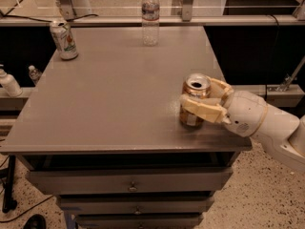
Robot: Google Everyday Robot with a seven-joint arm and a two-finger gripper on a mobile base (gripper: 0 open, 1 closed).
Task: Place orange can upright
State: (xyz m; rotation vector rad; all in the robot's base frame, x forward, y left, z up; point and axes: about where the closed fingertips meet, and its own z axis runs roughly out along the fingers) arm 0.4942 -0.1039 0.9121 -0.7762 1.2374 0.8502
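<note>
The orange can (192,117) stands upright on the grey table (109,94), close to its right front corner, with its open silver top facing up. My gripper (198,97) reaches in from the right on a white arm. Its cream fingers (202,109) wrap the can, one across the front and one behind, and are opening around it. The can's base is at table level; I cannot tell whether it touches the table.
A white can with green and red marks (64,39) stands at the far left corner. A clear water bottle (150,15) stands at the far middle edge. Drawers (131,186) sit under the table. Small bottles (8,82) stand on a lower shelf to the left.
</note>
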